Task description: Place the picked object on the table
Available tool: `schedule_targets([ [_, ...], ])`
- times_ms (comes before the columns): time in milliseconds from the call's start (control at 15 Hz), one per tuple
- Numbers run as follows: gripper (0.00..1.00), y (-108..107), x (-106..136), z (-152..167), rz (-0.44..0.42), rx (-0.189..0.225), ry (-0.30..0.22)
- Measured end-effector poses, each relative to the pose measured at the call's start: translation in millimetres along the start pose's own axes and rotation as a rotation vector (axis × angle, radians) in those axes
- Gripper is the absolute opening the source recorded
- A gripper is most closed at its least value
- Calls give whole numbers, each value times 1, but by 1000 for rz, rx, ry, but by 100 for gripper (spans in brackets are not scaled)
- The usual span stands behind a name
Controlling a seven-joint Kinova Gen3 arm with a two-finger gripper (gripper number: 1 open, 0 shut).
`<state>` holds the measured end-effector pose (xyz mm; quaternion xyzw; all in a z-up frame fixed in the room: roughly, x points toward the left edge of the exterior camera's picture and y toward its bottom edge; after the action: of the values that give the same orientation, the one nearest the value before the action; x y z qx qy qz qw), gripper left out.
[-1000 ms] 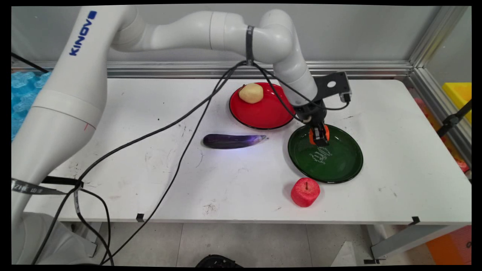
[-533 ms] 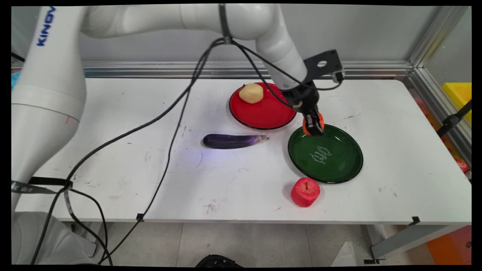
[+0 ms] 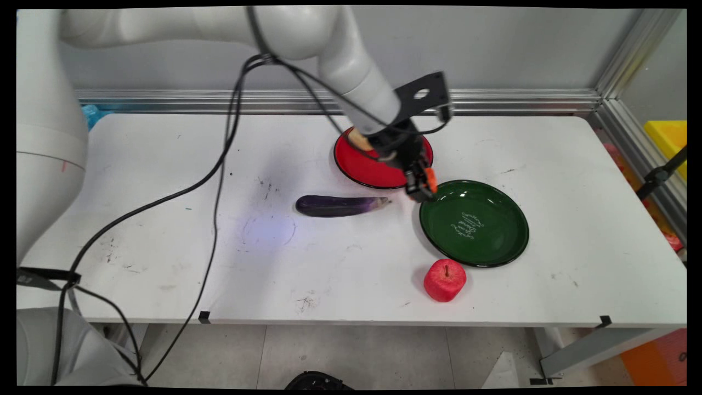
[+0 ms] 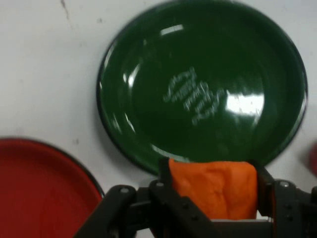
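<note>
the black gripper (image 3: 421,186) hangs above the table with its fingers clamped on a small orange object (image 4: 214,188), held just off the green plate's (image 3: 493,241) rim on the side nearest the red plate (image 3: 367,167). in the hand view the green plate lies straight ahead of the fingers, bare but for its white lettering. a purple eggplant (image 3: 340,206) lies lengthwise, tip pointing toward the green plate, and a red apple (image 3: 444,280) sits just beside that plate's near edge.

A: What is hiding behind the arm?
B: A yellowish thing (image 3: 357,140) on the red plate (image 3: 362,167); only a sliver is showing.
A: And the hand view?
B: It is cropping the red plate.
</note>
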<state>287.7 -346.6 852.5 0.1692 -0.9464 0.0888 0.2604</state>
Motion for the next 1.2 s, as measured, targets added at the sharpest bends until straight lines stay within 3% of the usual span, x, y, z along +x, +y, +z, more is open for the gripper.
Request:
schedule_targets([
  [467, 0, 24, -75, -7, 19, -6, -16],
  [800, 0, 33, -109, 1, 17, -13, -26],
  [1200, 0, 35, -131, 11, 10, -7, -21],
])
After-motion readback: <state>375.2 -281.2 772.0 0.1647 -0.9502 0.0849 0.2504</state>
